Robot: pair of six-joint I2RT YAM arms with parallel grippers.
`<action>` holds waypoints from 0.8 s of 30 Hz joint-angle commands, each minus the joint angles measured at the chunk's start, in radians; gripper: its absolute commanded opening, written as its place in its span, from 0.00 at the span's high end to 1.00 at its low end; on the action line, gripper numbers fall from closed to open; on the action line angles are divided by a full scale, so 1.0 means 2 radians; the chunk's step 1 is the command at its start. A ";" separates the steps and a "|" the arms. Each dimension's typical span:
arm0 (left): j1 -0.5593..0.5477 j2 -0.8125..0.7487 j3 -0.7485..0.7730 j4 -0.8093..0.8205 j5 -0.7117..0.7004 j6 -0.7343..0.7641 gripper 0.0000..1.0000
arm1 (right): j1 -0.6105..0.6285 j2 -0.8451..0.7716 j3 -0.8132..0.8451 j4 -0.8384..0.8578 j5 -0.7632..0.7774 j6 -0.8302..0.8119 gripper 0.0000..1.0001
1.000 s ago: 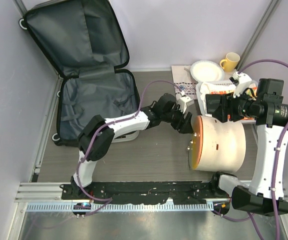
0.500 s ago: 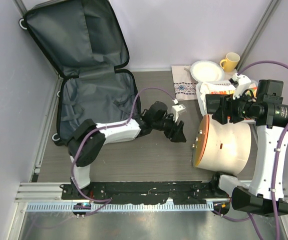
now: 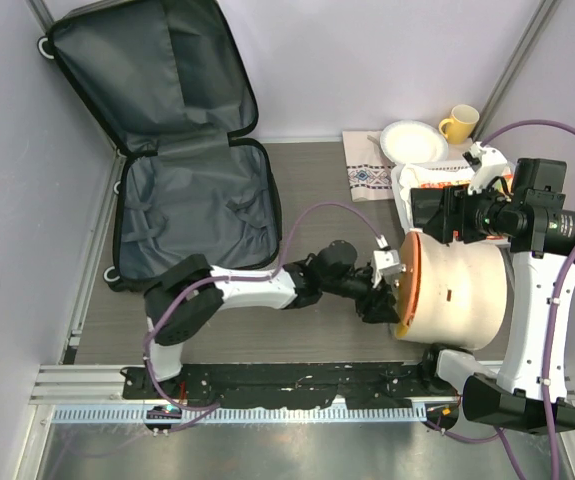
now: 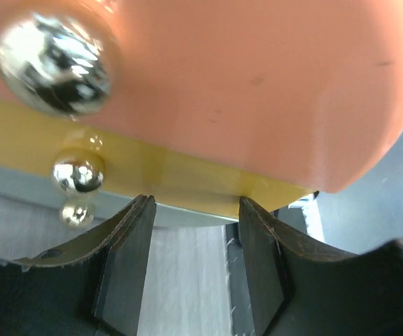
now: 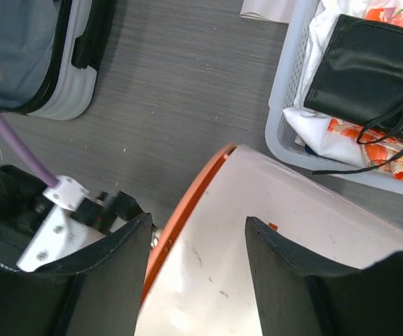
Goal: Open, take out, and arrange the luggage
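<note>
The luggage [image 3: 192, 200] lies open at the back left, dark grey lining up and its lid [image 3: 147, 80] leaning on the wall; its pale corner [image 5: 68, 98] shows in the right wrist view. A cream drum-shaped thing [image 3: 462, 290] with an orange end face [image 4: 243, 77] lies on its side at the right. My left gripper [image 3: 389, 302] is open, its fingertips [image 4: 145, 206] right at the face's yellow lower rim, and only table shows between them. My right gripper [image 3: 419, 215] stands open over the drum's cream side [image 5: 257, 266], close to the orange rim.
A white slatted basket [image 5: 285, 105] holding a black pouch [image 5: 369, 63] and orange-patterned cloth stands behind the drum. A white plate [image 3: 412, 140], a yellow mug [image 3: 459, 122] and a folded cloth [image 3: 367, 170] sit at the back right. Walls close in on both sides.
My left gripper pulled back from the orange face, then moved across to its lower edge nearer the front. The drum has shifted right and turned a little. The right arm has barely moved.
</note>
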 commanded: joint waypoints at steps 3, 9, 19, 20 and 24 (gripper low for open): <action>-0.017 0.105 0.108 0.105 -0.043 -0.087 0.47 | 0.005 -0.015 0.024 0.027 0.012 0.047 0.39; -0.022 0.152 0.170 0.103 -0.061 -0.073 0.47 | 0.004 -0.031 0.026 -0.003 0.015 0.029 0.39; 0.016 0.024 0.030 0.063 -0.030 -0.084 0.37 | 0.014 -0.027 0.031 -0.104 -0.012 -0.101 0.41; 0.026 -0.015 0.012 0.049 -0.029 -0.083 0.37 | 0.022 -0.031 0.025 -0.104 -0.006 -0.108 0.41; 0.088 -0.110 -0.071 -0.035 -0.025 -0.071 0.35 | 0.078 -0.035 -0.028 -0.102 0.017 -0.135 0.44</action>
